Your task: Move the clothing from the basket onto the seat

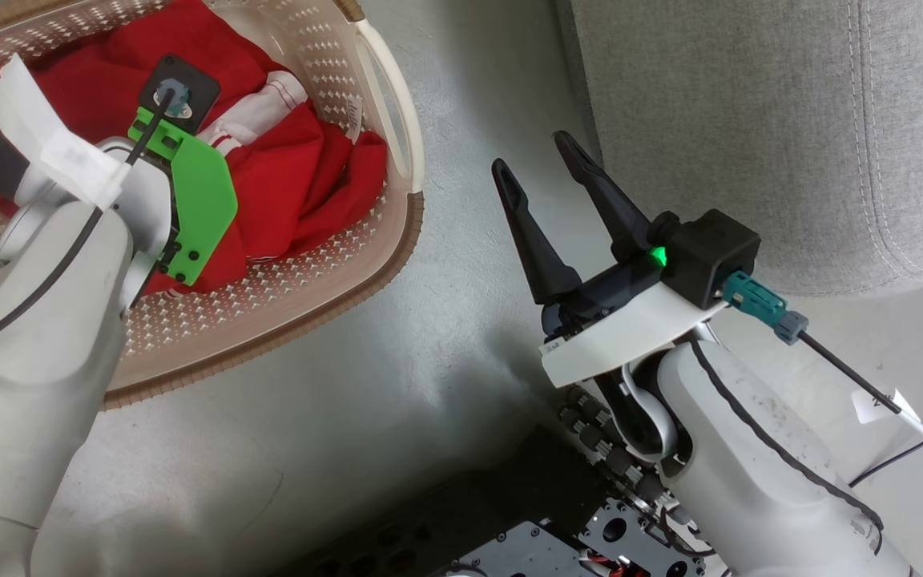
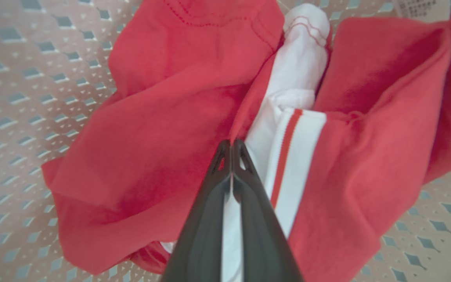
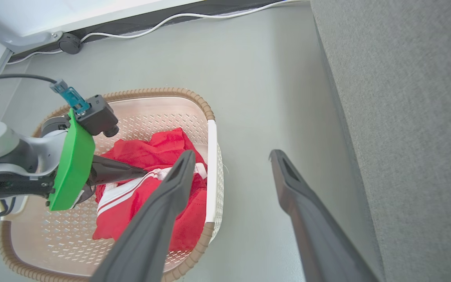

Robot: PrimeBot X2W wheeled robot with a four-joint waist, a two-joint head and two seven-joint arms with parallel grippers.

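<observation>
The left end effector [image 2: 231, 145], two long, dark, tapered fingers pressed tip to tip, reaches down into the clothing [image 2: 163, 129] in the basket [image 2: 33, 98]. Its tips meet at the crease where a soft red fold lies against a white band [image 2: 300, 156] carrying one thin red stripe; whether any cloth is caught between the tips cannot be told. The clothing, matte red fabric with a stitched hem and white trim, lies in a crumpled heap wholly inside the basket, bunched toward the side nearer the seat [image 1: 750, 120]. The basket is cream plastic, its walls and floor pierced with rows of small diamond-shaped holes, with rounded corners, a brown woven-look rim [image 1: 333, 316] and a smooth slotted handle [image 1: 385, 96]. A flat, bright green plate [image 1: 201, 200] with angled corners is bolted to the left wrist above the heap. The right end effector [image 1: 533, 153] stands spread wide and empty, its slim black fingers forming a V over the smooth, pale grey floor [image 1: 429, 361] between the basket and the seat, touching neither. The seat, upholstered in coarse grey woven fabric with a rounded edge and pale double-stitched seams, stands across a strip of floor from the basket, on the robot's right.
</observation>
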